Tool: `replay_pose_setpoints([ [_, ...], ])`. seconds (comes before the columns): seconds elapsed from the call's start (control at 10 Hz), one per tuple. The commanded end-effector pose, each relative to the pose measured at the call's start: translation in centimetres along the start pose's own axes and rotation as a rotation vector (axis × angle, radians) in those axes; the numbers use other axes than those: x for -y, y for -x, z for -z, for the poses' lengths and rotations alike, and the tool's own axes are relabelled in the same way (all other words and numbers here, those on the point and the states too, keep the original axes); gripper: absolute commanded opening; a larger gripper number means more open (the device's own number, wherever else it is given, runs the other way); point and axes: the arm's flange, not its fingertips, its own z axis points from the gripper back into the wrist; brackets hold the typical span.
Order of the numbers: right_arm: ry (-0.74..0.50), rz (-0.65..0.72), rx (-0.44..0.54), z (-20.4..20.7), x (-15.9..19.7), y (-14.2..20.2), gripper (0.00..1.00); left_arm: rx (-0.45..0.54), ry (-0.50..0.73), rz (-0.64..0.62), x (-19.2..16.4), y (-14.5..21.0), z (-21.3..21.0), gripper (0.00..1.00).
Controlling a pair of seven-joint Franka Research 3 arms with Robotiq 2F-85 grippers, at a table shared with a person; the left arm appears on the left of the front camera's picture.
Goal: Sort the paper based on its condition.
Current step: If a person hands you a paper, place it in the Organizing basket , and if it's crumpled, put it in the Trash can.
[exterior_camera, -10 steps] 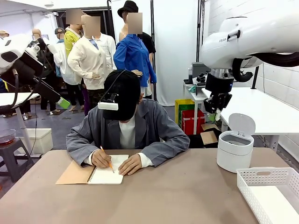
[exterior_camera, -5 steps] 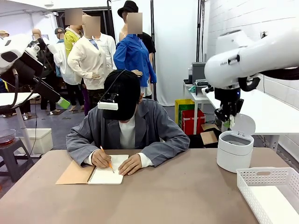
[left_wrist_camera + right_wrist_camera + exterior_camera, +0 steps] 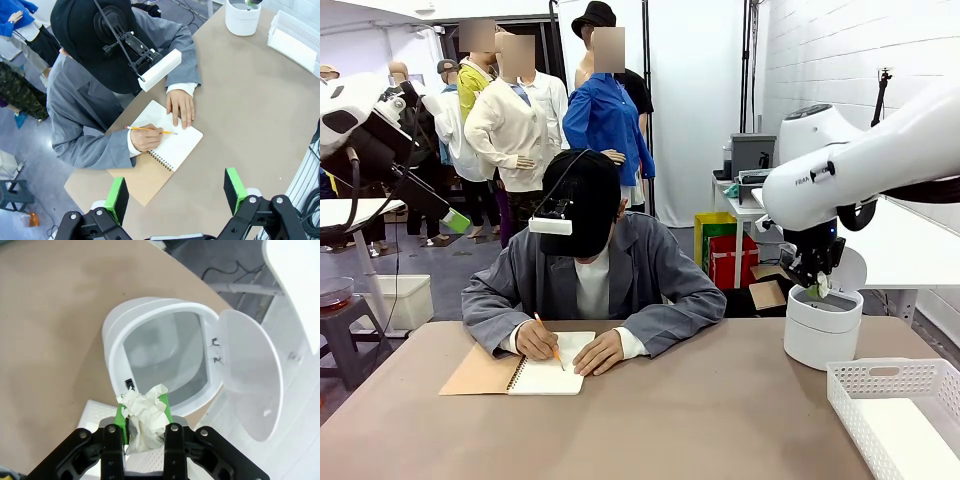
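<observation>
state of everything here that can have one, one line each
right gripper, shut on the crumpled paper
crumpled paper, balled up, above the bin's opening
bin, lid flipped open, nothing seen inside
left gripper, open, holding nothing
notebook, open, person writing in it with a pencil
basket, upright on the table

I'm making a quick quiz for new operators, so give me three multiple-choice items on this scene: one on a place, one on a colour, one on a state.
1. Where is the right gripper?
A. above the bin
B. over the tray
C. over the notebook

2. The pencil is:
A. blue
B. orange
C. black

3. The bin's lid is:
A. shut
B. off, on the table
C. open

Answers: 1 A, the right wrist view looks down into the bin. 2 B, orange in the person's hand. 3 C, it stands swung back.
</observation>
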Motion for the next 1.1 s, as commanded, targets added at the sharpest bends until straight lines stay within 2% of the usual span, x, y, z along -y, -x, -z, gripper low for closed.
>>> replay_pose_setpoints([
  [0.0, 0.096, 0.026, 0.018, 1.1, -0.3, 0.2, 0.27, -0.002, 0.010, -0.007, 0.0, 0.0, -0.1, 1.00],
  [0.6, 0.158, 0.027, 0.038, 2.4, 0.0, -0.5, 0.27, -0.002, 0.010, -0.007, 0.0, 0.0, -0.1, 1.00],
  [0.7, 0.160, 0.025, 0.040, 2.4, 0.0, -0.5, 0.39, -0.002, 0.010, -0.007, 0.0, 0.0, -0.1, 1.00],
  [1.0, 0.168, 0.023, 0.040, 2.4, 0.0, -0.3, 0.93, -0.002, 0.010, -0.007, 0.0, 0.0, -0.1, 1.00],
])
